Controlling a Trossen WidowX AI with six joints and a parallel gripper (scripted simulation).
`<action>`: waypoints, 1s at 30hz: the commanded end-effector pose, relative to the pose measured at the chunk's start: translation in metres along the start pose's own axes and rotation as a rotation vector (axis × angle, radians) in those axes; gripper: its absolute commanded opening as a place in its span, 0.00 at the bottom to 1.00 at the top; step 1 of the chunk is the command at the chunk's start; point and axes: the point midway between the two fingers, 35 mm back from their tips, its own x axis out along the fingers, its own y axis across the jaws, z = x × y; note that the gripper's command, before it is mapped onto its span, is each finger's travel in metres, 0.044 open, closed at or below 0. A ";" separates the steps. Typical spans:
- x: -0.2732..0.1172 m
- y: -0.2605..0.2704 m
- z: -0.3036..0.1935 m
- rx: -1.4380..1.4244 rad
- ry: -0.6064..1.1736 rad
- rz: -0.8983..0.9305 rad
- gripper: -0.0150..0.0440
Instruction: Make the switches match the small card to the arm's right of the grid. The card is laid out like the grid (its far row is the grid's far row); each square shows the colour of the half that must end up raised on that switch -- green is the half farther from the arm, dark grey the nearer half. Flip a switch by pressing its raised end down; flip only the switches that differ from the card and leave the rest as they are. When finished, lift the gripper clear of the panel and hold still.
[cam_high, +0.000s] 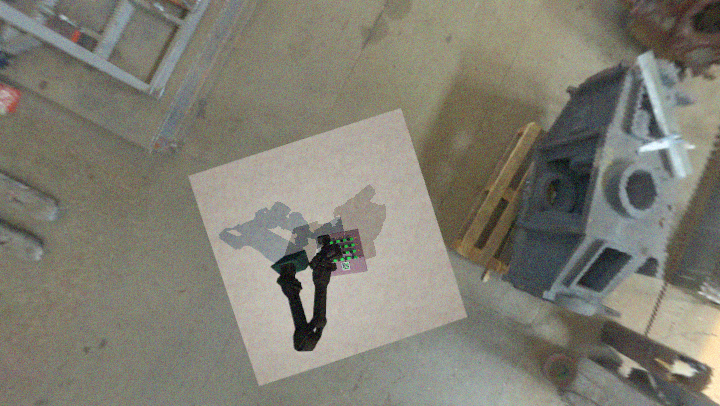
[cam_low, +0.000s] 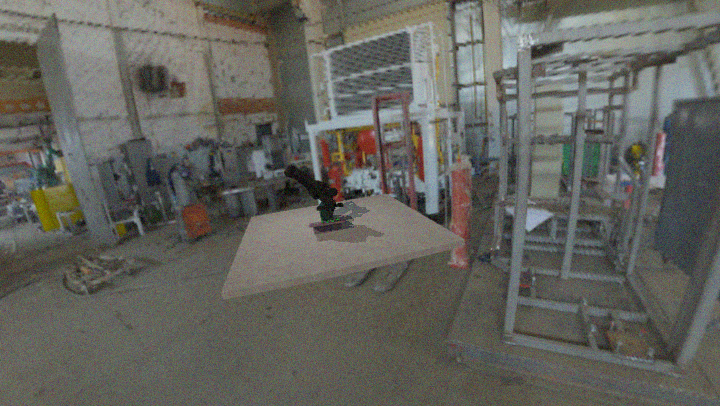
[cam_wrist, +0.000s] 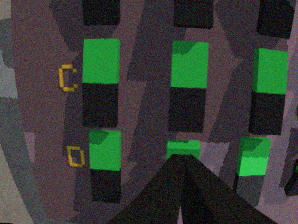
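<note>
The pink-purple switch panel (cam_high: 362, 265) lies beside the arm, and the small card (cam_high: 345, 265) shows on it in the top view, its squares too small to read. The card is outside the wrist view. My gripper (cam_wrist: 181, 163) is shut and empty, its tips at the second switch (cam_wrist: 183, 147) of row D. They cover its near half; its green far half shows. Contact cannot be told. The first row D switch (cam_wrist: 105, 165) and the third (cam_wrist: 254, 162) stand either side. Row C switches (cam_wrist: 101, 82) (cam_wrist: 189, 86) (cam_wrist: 270, 91) show beyond. Which halves are raised is hard to tell.
The pale table top (cam_high: 302, 166) (cam_low: 302, 257) carries the arm and panel. The black arm (cam_high: 321, 287) (cam_low: 311, 185) hides part of the grid in the top view. Yellow letters C (cam_wrist: 62, 77) and D (cam_wrist: 70, 156) mark rows. Shadows cross the panel.
</note>
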 end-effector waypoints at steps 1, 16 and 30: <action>0.001 0.000 0.000 -0.006 -0.002 -0.004 0.25; 0.003 0.000 0.000 -0.006 -0.002 -0.004 0.25; 0.005 -0.001 0.000 -0.006 -0.002 -0.004 0.25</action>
